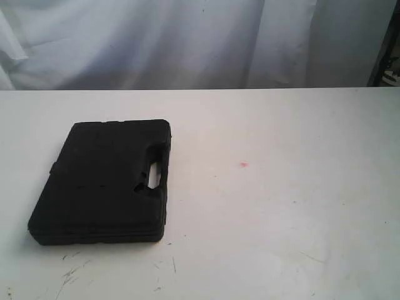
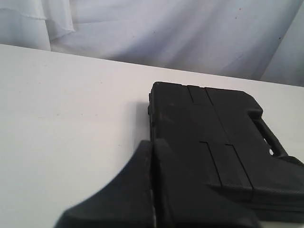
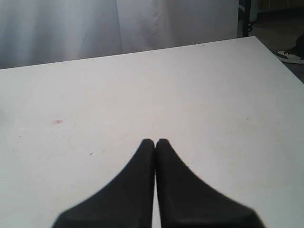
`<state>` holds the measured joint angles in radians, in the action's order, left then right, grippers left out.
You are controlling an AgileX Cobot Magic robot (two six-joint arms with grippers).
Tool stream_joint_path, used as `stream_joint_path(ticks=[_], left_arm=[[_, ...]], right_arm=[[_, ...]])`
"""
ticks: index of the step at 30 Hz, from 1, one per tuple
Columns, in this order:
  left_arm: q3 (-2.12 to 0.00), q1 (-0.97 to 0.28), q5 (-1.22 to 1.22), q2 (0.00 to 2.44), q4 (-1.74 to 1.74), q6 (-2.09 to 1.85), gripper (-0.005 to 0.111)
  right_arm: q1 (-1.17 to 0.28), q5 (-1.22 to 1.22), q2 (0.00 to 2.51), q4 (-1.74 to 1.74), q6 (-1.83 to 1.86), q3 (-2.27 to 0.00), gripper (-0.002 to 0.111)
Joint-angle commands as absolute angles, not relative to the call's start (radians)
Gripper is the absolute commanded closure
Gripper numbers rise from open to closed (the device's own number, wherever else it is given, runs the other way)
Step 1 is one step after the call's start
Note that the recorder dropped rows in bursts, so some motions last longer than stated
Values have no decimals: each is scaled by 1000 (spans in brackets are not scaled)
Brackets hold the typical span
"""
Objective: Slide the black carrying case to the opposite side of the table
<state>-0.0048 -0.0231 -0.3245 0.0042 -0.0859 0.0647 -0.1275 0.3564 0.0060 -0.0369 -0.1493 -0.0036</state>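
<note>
The black carrying case [image 1: 103,181] lies flat on the left part of the white table [image 1: 281,206], its handle slot facing the middle. No arm shows in the exterior view. In the left wrist view the case [image 2: 223,142] fills the area just past my left gripper [image 2: 153,142], whose fingers are pressed together with nothing between them, the tips high above the table and well short of the case. My right gripper [image 3: 155,141] is shut too and hovers over bare tabletop [image 3: 199,85], far from the case.
A tiny red spot [image 1: 243,164] marks the table's middle, seen too as the red spot [image 3: 58,121] in the right wrist view. Dark scuffs [image 1: 72,272] sit near the front edge. A white curtain [image 1: 187,37] hangs behind the table.
</note>
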Motion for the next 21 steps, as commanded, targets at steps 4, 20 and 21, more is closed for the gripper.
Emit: stream_joint_path(ticks=[4,20,21], left_arm=[[0,-28,-315,0,-86,65,107],[0,-28,131,0,-49,70,107],[0,-28,151,0,-49,70,107]], right_arm=[[-120,351,0,-36,-148,0,108],[-120,351,0,-36,-148,0,108],[-120,351,0,-36,-148,0,108]])
